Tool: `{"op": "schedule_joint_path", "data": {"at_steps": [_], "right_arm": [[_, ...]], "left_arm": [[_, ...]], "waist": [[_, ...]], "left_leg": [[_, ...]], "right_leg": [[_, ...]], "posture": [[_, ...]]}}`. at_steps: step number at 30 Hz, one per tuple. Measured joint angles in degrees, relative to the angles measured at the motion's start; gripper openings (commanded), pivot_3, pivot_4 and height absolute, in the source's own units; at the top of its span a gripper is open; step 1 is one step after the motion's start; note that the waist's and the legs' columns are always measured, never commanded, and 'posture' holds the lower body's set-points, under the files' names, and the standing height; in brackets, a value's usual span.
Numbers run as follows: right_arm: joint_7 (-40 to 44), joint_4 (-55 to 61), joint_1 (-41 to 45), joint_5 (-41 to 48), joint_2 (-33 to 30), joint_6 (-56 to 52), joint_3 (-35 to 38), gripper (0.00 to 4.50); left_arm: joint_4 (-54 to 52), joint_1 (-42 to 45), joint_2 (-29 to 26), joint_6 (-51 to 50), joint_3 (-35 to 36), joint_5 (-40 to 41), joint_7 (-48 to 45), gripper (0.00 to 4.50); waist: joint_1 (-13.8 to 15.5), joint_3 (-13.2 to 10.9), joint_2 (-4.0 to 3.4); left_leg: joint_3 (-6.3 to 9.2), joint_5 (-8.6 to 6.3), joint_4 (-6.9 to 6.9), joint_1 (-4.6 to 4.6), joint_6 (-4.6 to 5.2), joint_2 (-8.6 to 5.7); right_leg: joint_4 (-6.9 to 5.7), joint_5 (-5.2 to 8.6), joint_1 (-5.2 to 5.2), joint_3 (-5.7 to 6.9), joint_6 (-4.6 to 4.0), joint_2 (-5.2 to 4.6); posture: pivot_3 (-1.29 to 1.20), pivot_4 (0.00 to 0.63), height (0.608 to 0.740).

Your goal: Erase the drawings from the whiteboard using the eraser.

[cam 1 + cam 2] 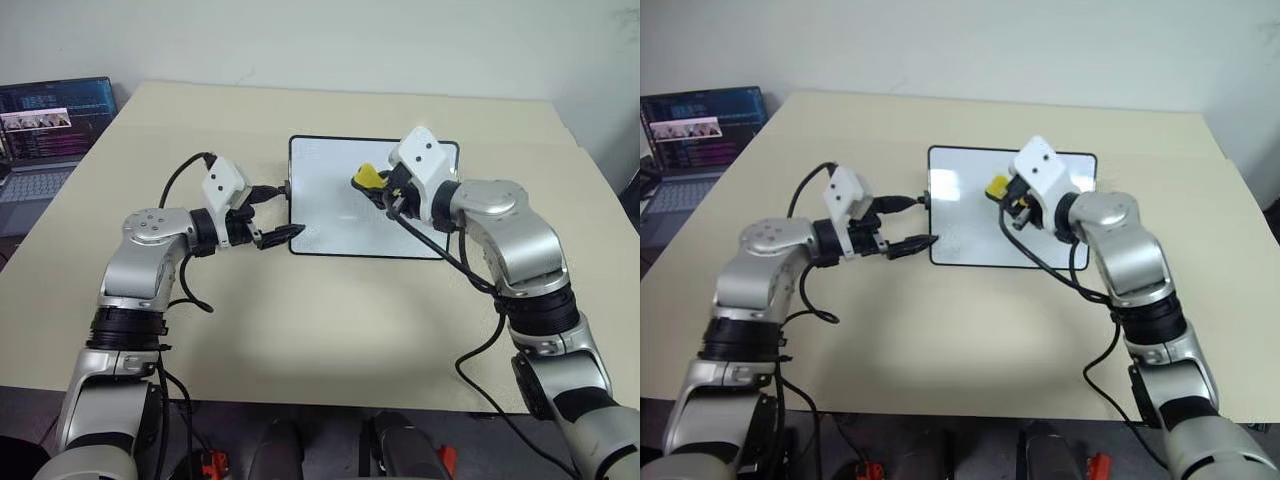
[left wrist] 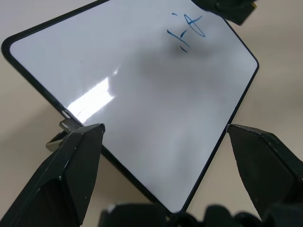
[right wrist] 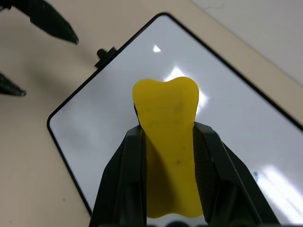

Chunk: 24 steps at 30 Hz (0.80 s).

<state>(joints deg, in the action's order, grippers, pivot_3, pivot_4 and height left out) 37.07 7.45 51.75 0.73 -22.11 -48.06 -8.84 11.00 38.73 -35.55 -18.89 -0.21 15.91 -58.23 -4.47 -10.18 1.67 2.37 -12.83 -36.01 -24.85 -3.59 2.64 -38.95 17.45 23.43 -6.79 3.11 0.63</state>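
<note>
Both right tool fingers pinch eraser above whiteboard.

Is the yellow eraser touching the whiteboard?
Apart. In the right wrist view the eraser, pinched in the right gripper, hangs above the whiteboard.

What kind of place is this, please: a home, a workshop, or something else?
Probably an office or a lab. A large beige table stands against a plain pale wall, an open laptop showing code sits on a desk at the side, and a small whiteboard lies on the table.
</note>
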Motion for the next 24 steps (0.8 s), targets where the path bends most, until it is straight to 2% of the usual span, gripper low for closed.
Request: {"op": "schedule_joint_path", "data": {"at_steps": [12,17,24], "right_arm": [[-19.7,-17.27,2.86,-3.96,6.52,2.6,5.31,0.98],[-21.83,-20.47,3.22,-5.12,9.36,5.42,2.91,0.98],[-22.09,-20.59,3.27,-5.28,9.48,5.57,2.7,0.98]], "left_arm": [[0.12,1.43,0.13,0.23,-1.05,-0.31,-2.02,4.5],[0.11,1.38,0.41,0.29,-1.8,-0.47,-2.07,4.5],[0.11,1.19,0.39,0.28,-1.8,-0.47,-2.12,4.5]], "waist": [[-0.26,0.0,-0.01],[-0.36,0.0,-0.01],[-0.31,0.0,-0.01]], "left_leg": [[-0.02,0.05,-0.04,0.04,-0.06,-0.02],[-0.02,0.05,-0.05,0.04,-0.06,-0.02],[-0.01,0.08,-0.06,0.04,-0.12,-0.02]], "right_leg": [[-0.07,0.01,-0.03,-0.01,-0.01,0.01],[-0.09,0.01,-0.03,-0.01,-0.01,0.01],[-0.11,0.01,-0.03,0.01,-0.01,0.0]], "posture": [[0.0,0.15,0.74],[0.0,0.15,0.74],[0.0,0.15,0.74]]}}
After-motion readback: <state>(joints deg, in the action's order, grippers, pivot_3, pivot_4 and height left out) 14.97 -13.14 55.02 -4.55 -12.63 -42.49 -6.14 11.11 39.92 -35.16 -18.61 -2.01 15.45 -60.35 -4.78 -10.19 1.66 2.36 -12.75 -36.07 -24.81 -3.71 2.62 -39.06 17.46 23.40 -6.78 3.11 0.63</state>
